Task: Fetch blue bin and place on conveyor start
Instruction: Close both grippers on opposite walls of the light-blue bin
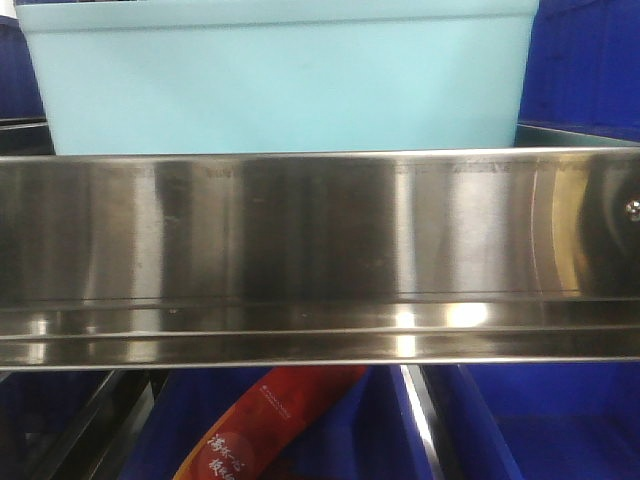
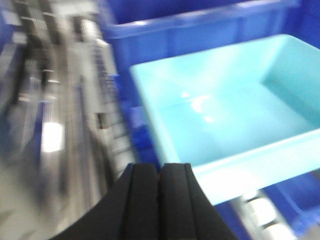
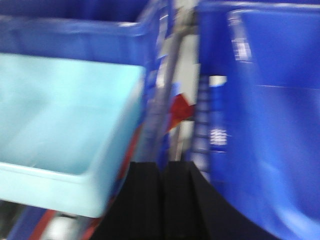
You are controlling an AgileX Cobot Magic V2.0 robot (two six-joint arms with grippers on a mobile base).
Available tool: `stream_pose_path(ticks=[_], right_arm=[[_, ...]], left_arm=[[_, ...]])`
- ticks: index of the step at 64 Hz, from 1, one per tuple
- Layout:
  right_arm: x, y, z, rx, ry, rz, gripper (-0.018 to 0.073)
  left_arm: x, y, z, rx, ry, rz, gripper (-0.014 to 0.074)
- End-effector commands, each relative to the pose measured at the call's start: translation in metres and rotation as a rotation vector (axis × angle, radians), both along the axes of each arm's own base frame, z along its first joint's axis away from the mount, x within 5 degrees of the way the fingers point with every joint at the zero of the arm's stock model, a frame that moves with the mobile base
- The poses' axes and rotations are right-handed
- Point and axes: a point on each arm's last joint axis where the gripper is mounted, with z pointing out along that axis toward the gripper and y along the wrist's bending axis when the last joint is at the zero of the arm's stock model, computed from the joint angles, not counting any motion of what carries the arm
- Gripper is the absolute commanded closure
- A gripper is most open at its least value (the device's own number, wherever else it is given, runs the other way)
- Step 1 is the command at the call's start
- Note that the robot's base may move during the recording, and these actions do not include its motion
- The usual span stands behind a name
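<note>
The pale aqua blue bin (image 1: pixel 280 80) stands on a shelf just behind the shiny steel rail (image 1: pixel 320 250). In the left wrist view it (image 2: pixel 225 120) lies up and right of my left gripper (image 2: pixel 160 167), whose black jaws are pressed together on nothing. In the right wrist view the bin (image 3: pixel 65 130) lies to the left of my right gripper (image 3: pixel 161 165), also shut and empty. Both wrist views are blurred by motion. The conveyor start is not in view.
Dark royal-blue bins stand behind and beside the aqua bin (image 2: pixel 200 25) (image 3: pixel 270 125) and on the shelf below (image 1: pixel 540 420). A red packet (image 1: pixel 260 420) lies in a lower bin. Blurred rollers (image 2: pixel 110 120) run left of the aqua bin.
</note>
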Motion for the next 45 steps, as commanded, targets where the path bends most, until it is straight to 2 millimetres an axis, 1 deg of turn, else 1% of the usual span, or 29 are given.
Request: stream_pose_path(ticks=[1,7,14,18,25,32,38,45], right_arm=[[0.017,0.011,0.004,0.019,0.02,0.038,0.0699],[0.038,0.018,0.006,0.046,0.054,-0.002,0.07],[0.063,0.027,0.003,0.038,0.097,-0.074,0.07],[0.075,0.037,0.004,0.039,0.128,-0.077,0.07],[0.101,0.054,-0.004,0.036,0.217,-0.081,0.07],[0.124,0.06,-0.01,0.051,0.288,-0.144,0.07],[0.144,0.064,-0.012,0.037,0.305,-0.18,0.07],[0.164,0.069,-0.024,-0.005,0.352,-0.201,0.07]], left_arm=[[0.017,-0.012,0.01,-0.025,0.016,-0.033,0.0707],[0.038,-0.02,0.018,-0.064,0.035,0.015,0.0707],[0.063,-0.027,0.02,-0.093,0.069,0.11,0.0707],[0.077,-0.032,0.02,-0.101,0.092,0.155,0.0707],[0.103,-0.042,0.012,-0.107,0.139,0.207,0.0707],[0.124,-0.05,0.003,-0.116,0.196,0.238,0.0707],[0.14,-0.054,-0.006,-0.093,0.246,0.268,0.0707],[0.157,-0.059,-0.015,-0.064,0.268,0.277,0.0707]])
